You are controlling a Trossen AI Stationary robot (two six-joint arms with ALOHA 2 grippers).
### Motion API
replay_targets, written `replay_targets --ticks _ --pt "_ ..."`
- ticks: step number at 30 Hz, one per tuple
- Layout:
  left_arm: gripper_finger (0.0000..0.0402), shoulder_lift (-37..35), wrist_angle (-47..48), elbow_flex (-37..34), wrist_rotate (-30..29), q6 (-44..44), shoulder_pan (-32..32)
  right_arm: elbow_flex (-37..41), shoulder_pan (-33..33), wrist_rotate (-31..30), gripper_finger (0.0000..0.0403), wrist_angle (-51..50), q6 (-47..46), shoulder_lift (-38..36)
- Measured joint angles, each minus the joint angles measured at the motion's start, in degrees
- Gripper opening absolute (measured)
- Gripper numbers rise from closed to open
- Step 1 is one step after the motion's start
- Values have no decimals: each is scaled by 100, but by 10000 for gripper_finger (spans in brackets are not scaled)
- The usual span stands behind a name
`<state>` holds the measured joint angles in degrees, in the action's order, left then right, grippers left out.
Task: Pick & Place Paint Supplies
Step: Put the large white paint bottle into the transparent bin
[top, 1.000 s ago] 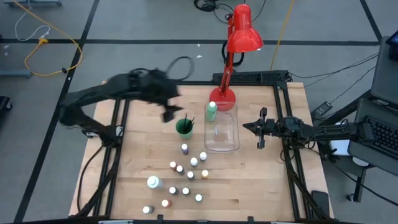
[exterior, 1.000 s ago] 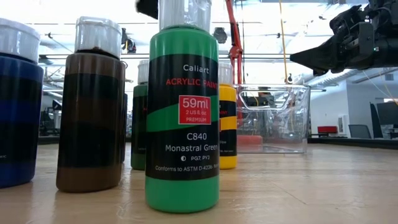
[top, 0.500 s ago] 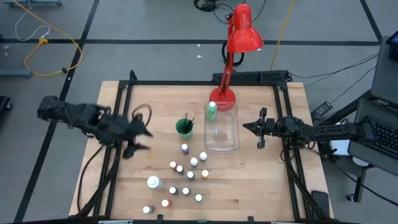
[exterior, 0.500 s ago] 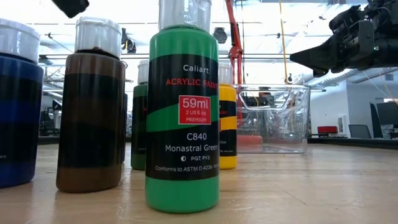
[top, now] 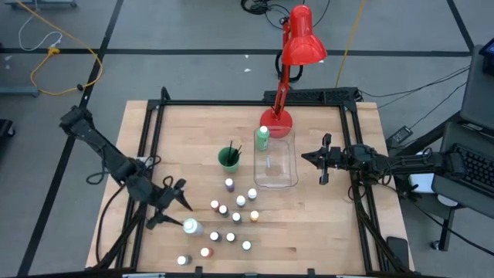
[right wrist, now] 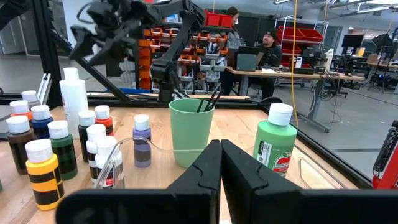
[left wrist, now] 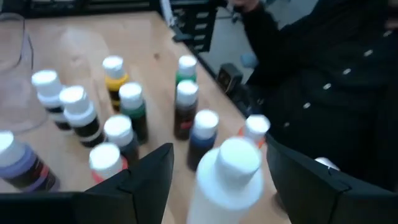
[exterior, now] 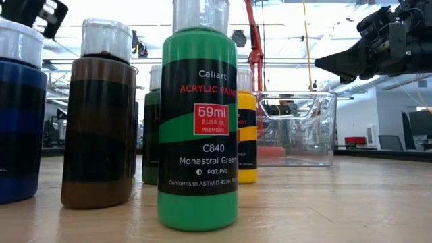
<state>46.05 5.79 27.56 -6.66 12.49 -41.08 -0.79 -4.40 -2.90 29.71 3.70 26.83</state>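
We've got the left arm stretched low from the table's left edge toward the near-left part, elbow bent, left gripper (top: 176, 205) w/ fingers spread wide, nothing held. Right arm lies level along the right side, pointing left, right gripper (top: 325, 160) w/ fingers pressed together, empty, hovering off the surface

Left gripper (top: 171, 207) at 8 o'clock on tabletop (top: 185, 131), fingers spread, just beside big white bottle (top: 190, 226). Small paint bottles (top: 231, 208) clustered at 6. Green cup (top: 229, 158) w/ brushes (top: 234, 150) near centre; clear bin (top: 275, 164) just beside it toward 3. Right gripper (top: 325, 161) at 3, fingers together. Red lamp (top: 297, 46) at 12.
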Motion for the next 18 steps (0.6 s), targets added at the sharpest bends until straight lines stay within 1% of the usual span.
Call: replay_targets --ticks 6,13,16,18 --pt "258 210 -570 -354 -325 10 -94 0 1 -1 4 0 2 22" --pt "258 577 -981 -456 -233 -185 -107 1 -1 -1 4 0 13 22" --pt "258 616 -1157 -456 -190 -313 -107 1 -1 -1 4 0 13 22" --pt "258 616 -1221 -456 -59 -323 -107 1 1 -1 4 0 13 22"
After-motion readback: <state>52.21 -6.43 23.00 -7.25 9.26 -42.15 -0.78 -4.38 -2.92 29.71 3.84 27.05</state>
